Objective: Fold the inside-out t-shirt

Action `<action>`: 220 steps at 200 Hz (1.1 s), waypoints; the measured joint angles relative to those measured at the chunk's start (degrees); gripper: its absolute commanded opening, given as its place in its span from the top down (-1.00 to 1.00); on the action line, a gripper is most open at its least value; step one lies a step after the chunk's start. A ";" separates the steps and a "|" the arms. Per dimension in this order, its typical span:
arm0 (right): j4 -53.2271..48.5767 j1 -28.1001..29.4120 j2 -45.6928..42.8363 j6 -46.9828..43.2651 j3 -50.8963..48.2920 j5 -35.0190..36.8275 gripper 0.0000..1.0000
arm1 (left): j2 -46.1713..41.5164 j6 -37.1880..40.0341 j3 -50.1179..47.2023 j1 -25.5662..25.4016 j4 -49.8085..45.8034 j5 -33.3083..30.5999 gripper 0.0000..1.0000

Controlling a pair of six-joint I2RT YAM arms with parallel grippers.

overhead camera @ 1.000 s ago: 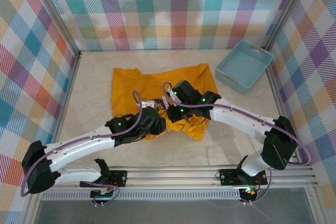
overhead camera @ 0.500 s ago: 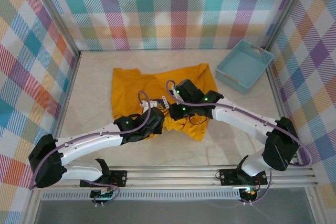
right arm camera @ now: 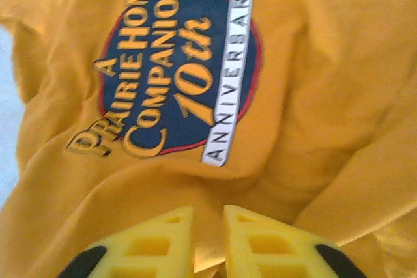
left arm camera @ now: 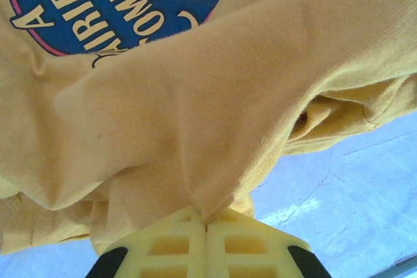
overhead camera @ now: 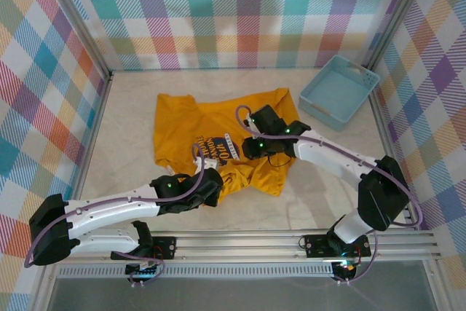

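1. The t-shirt point(overhead camera: 186, 125) lies rumpled at the centre of the top view, in the middle of the table point(overhead camera: 124, 118), with its lower edge bunched. A round dark print point(overhead camera: 217, 148) with lettering now shows in the middle of it. A second ago both grippers covered that spot.
2. My left gripper point(overhead camera: 216, 178) sits at the shirt's lower edge. In its wrist view point(left arm camera: 207, 237) the jaws are pressed together on a fold of the yellow cloth, held up off the table. A second ago it was higher in the frame, just beside the right one, and it has since drawn back toward the lower left.
3. My right gripper point(overhead camera: 252, 149) hovers right of the print. In its wrist view point(right arm camera: 208, 239) the jaws stand a narrow crack apart with nothing pinched between them. It has shifted slightly up and right.
4. The light blue basket point(overhead camera: 336, 92) has stayed at the upper right, apart from the shirt.
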 measured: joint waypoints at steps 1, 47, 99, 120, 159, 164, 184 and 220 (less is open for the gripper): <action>0.07 0.11 -0.11 0.07 -0.13 -0.11 0.25 | 0.00 0.00 0.00 0.00 0.00 -0.02 1.00; 2.38 11.37 -7.17 -2.38 -6.01 -4.15 -0.13 | -2.19 -0.70 -0.35 0.00 0.44 -0.72 1.00; 4.59 12.31 -4.11 -1.79 -6.29 -0.55 0.37 | -3.52 -0.72 -0.39 0.00 0.44 -0.63 1.00; 3.43 12.13 -0.70 -1.11 -3.50 4.33 0.95 | -4.70 -0.79 -1.03 0.00 0.42 -0.66 1.00; 2.27 9.07 1.42 -0.85 -0.79 9.29 1.00 | -12.81 -2.36 -1.77 0.00 -0.07 -4.66 1.00; 2.23 8.46 1.33 -1.09 -0.92 9.64 1.00 | -14.86 -2.67 -1.79 0.02 -0.26 -5.55 1.00; 2.03 6.03 0.87 -2.80 -2.36 12.09 1.00 | -22.49 -3.26 -1.95 1.31 -2.93 -7.72 1.00; 3.65 6.27 0.79 -4.98 -4.39 9.51 0.61 | -26.23 -3.26 -2.43 7.69 -3.02 -5.38 1.00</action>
